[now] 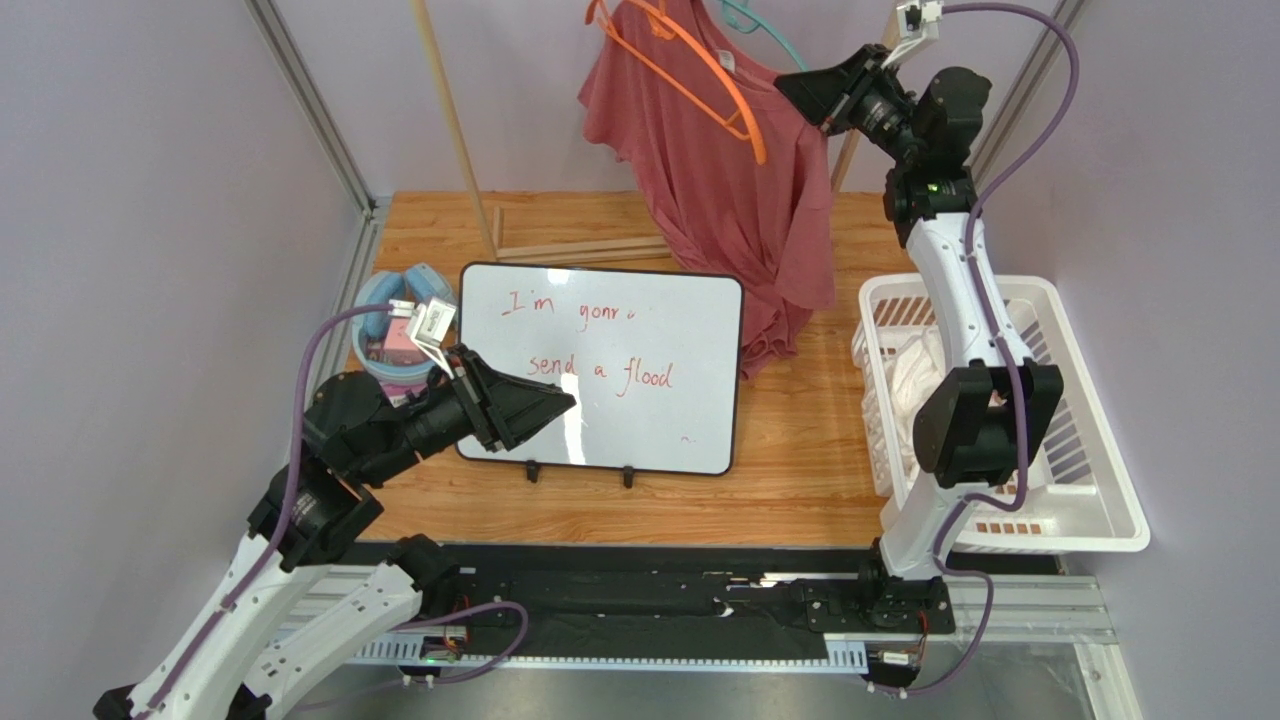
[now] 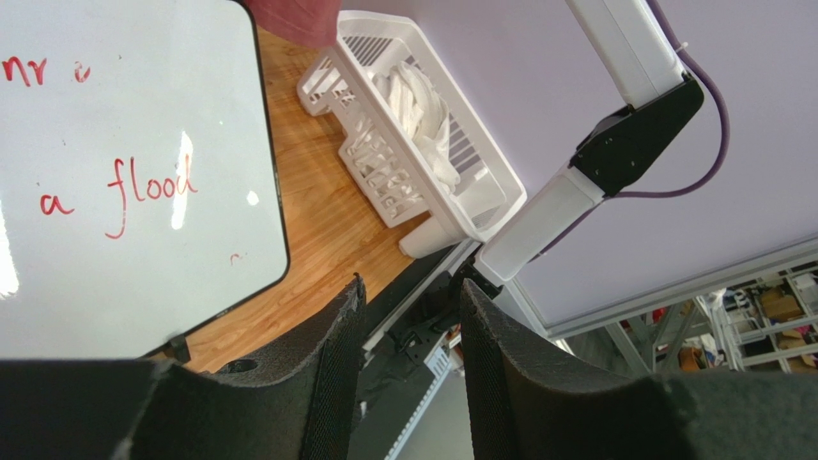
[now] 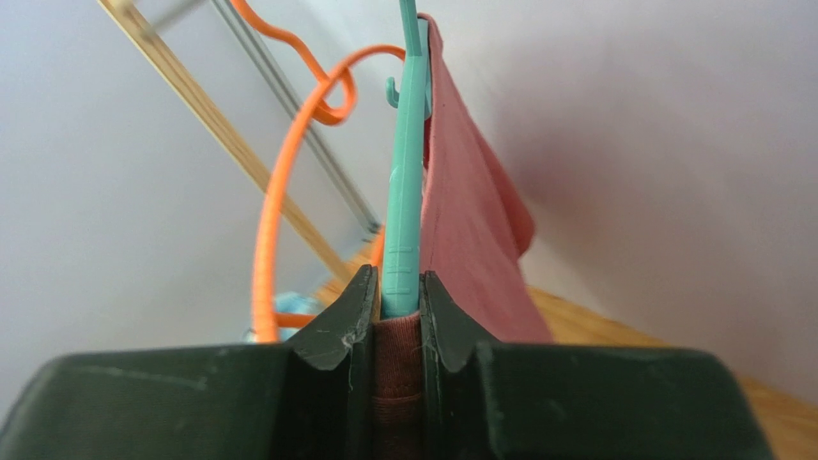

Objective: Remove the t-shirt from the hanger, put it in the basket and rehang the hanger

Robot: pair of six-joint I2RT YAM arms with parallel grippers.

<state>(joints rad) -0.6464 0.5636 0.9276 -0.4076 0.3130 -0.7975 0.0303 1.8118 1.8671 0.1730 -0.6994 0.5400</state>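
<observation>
Worryingly, the right pincer (image 3: 396, 290) grips the teal hanger (image 3: 407, 163) and t-shirt (image 3: 475, 230) together, so a pull may drag both off; the left pincer (image 2: 411, 321) hangs released.

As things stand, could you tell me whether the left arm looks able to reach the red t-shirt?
Probably not directly: the open left end effector sits raised above the near-left of the whiteboard, which lies between it and the t-shirt hanging beyond. It would likely have to move further across the board.
</observation>
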